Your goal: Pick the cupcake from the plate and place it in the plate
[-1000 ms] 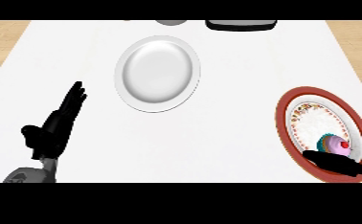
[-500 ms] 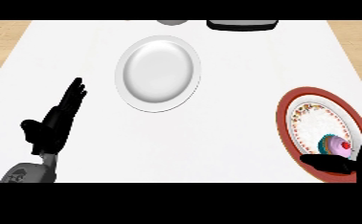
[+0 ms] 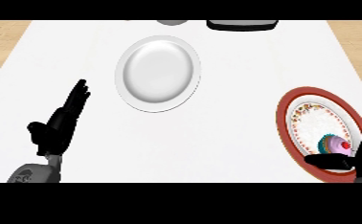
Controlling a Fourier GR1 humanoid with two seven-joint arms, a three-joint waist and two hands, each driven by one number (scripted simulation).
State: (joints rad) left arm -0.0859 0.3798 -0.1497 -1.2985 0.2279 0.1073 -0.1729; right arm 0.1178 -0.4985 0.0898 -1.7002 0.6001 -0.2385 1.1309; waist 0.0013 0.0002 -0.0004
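A cupcake [image 3: 335, 145] with pink frosting and a teal wrapper stands on the near part of a red-rimmed patterned plate [image 3: 309, 95] at the right edge. Only a straight black digit of my right hand [image 3: 328, 161] shows, lying just in front of the cupcake with nothing curled round it; the other digits are out of view. A plain white plate [image 3: 157, 73] lies at the centre left with nothing on it. My left hand [image 3: 58, 128] rests open at the lower left, fingers up, apart from both plates.
A dark flat object [image 3: 240, 24] and a grey round object [image 3: 172, 22] sit at the counter's far edge. Wood-coloured strips show beyond the white counter [image 3: 233, 122] at both upper corners.
My right hand has crept in from the lower right edge toward the cupcake. The left hand has shifted slightly to the right. The cupcake and both plates have not moved.
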